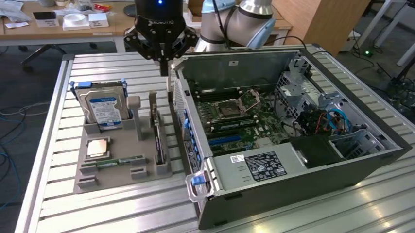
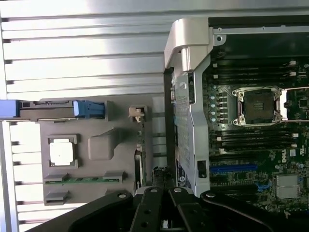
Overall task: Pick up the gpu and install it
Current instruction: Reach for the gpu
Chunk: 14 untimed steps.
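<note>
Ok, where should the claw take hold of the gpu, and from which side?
Probably its upper long edge, near the middle, from straight above. The gpu stands on edge in the grey holder, so both flat faces are free up there, its lower edge sits in slots, and the computer case blocks one side.

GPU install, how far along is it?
Done: nothing yet; the gpu stands on edge in the gray tray. In hand: the gripper hovers just above it, not gripping it. Left: the pickup and seating it in the open case.
</note>
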Each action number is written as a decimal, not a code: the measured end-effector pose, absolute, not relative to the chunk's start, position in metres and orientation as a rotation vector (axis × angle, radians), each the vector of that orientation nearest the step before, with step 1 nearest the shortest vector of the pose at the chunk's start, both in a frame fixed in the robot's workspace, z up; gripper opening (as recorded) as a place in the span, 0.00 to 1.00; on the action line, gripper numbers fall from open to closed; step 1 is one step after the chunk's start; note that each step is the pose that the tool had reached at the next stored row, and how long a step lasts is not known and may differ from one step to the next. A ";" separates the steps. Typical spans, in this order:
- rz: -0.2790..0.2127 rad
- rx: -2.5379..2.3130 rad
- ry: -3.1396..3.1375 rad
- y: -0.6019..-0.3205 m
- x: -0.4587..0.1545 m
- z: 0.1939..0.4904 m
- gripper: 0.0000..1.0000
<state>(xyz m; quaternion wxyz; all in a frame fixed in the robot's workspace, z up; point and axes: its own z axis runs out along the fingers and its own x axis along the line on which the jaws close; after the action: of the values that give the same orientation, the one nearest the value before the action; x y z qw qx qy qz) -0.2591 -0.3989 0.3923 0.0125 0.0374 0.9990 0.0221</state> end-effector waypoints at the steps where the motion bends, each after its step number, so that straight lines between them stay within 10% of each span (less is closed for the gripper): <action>1: 0.069 0.117 3.114 -0.399 -0.261 0.392 0.11; 14: 0.069 0.116 3.114 -0.399 -0.278 0.392 0.11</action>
<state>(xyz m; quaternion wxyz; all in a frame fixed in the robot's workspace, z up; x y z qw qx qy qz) -0.2785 -0.3988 0.3921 0.0125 0.0374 0.9990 0.0221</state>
